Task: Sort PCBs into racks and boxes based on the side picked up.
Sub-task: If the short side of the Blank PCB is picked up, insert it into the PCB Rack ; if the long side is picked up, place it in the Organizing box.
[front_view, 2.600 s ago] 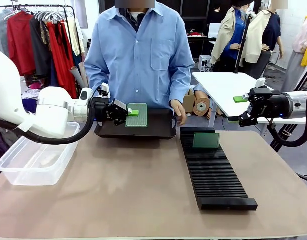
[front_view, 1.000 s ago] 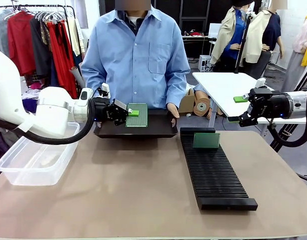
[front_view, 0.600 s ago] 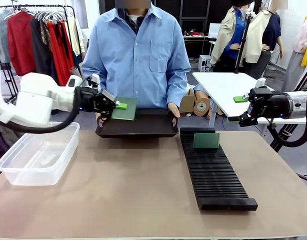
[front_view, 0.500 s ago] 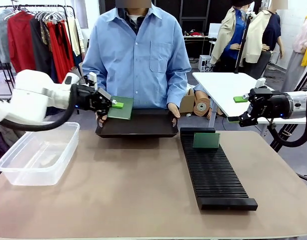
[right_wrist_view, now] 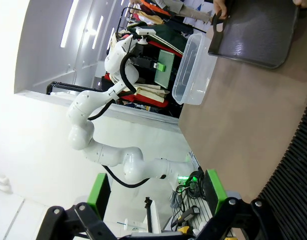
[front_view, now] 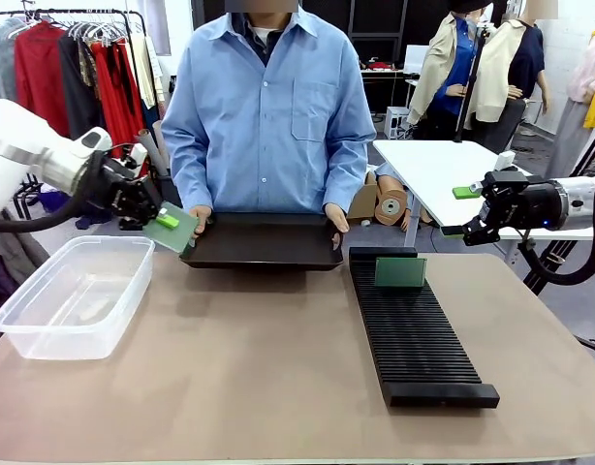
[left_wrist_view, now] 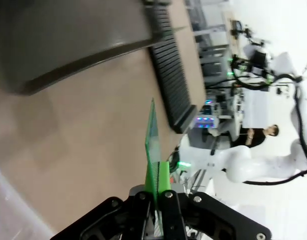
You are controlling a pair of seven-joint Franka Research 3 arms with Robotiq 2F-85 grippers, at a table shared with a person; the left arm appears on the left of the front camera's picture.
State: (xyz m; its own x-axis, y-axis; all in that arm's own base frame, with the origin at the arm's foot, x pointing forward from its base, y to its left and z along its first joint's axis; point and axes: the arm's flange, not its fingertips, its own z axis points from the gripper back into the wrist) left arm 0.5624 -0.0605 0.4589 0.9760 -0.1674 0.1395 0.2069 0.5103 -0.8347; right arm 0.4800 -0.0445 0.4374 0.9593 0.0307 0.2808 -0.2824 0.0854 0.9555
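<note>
Brown desk [front_view: 278, 378] carries the whole setup, clothes rails behind, and a person in a blue shirt at the far side holds a flat black rimmed tray [front_view: 264, 242] with both hands. My left claw [front_view: 160, 217] is clamped shut on a thin green rectangular PCB [front_view: 173, 231], pinching it by one edge; the board hangs tilted in the air between the tray's left end and the clear plastic rectangular tub [front_view: 75, 295], just beyond the tub's far right corner. In the left wrist view I see the board edge-on, sticking straight out from the pads [left_wrist_view: 163, 177].

My right claw [front_view: 464, 211] is wide open and holds nothing, parked high on the right, well apart from the long black slotted rack [front_view: 414, 325]. One more green board [front_view: 400, 272] stands upright in a slot near the rack's far end.

Risks as I judge them: the grip is only on a narrow edge, so a quick swing could let the board pivot or slip out. It isn't over the tub yet, so letting go here drops it on the desk or onto the rim. The tilted board could also clip the tub's rim on the way down. The person's hand [front_view: 200, 218] is close by, so a wide sweep back could brush it.
</note>
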